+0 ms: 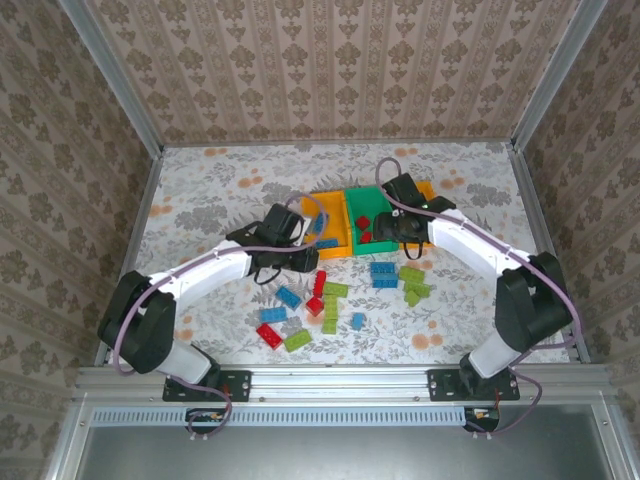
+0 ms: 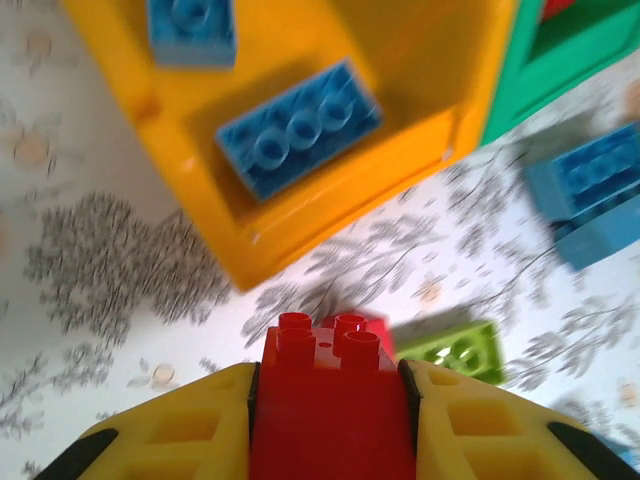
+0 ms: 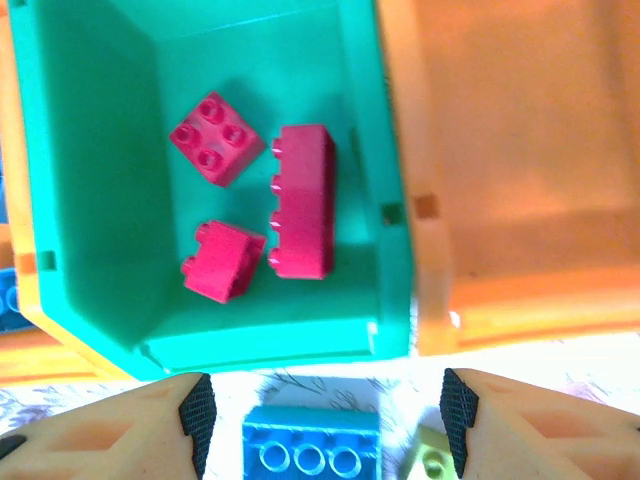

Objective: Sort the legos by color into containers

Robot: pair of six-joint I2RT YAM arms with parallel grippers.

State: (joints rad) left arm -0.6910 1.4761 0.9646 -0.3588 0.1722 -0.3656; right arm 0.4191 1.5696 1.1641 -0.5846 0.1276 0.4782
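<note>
My left gripper (image 2: 330, 378) (image 1: 298, 258) is shut on a red lego (image 2: 330, 410), studs pointing forward, just short of the left orange-yellow container (image 2: 430, 60) (image 1: 331, 213). That container holds two blue legos (image 2: 298, 128). My right gripper (image 3: 328, 410) (image 1: 392, 240) hangs open at the near edge of the green container (image 3: 395, 200) (image 1: 366, 204), which holds three red legos (image 3: 302, 200). A blue lego (image 3: 312, 445) lies on the table between the right fingers, apart from both. The right orange container (image 3: 520, 180) (image 1: 428, 188) stands beside the green one.
Loose legos lie scattered on the flowered table: blue (image 1: 289, 296), red (image 1: 270, 335), green (image 1: 297, 340), blue (image 1: 383, 272) and green (image 1: 412, 280). A light green lego (image 2: 455, 350) and a second red one (image 2: 378, 325) lie just ahead of the left fingers.
</note>
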